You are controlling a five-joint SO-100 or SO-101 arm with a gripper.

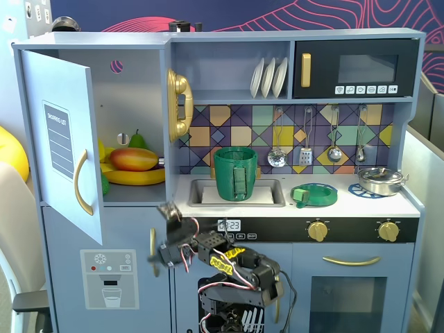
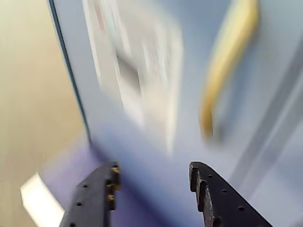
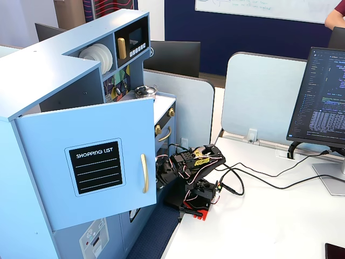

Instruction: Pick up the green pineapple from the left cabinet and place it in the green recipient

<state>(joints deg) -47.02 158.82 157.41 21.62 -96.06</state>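
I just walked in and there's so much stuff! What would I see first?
Probably the open cabinet door at the left of a fixed view, with colourful toy fruit on the shelf behind it. Next, the tall green cup standing in the sink. Below the counter the robot's gripper hangs open and empty.

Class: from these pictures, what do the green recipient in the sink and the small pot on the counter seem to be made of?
Green recipient: probably plastic, matte dark green, with a moulded ribbed rim and handle. Small pot: looks like polished metal, silvery with bright reflections, though it may be metallised plastic.
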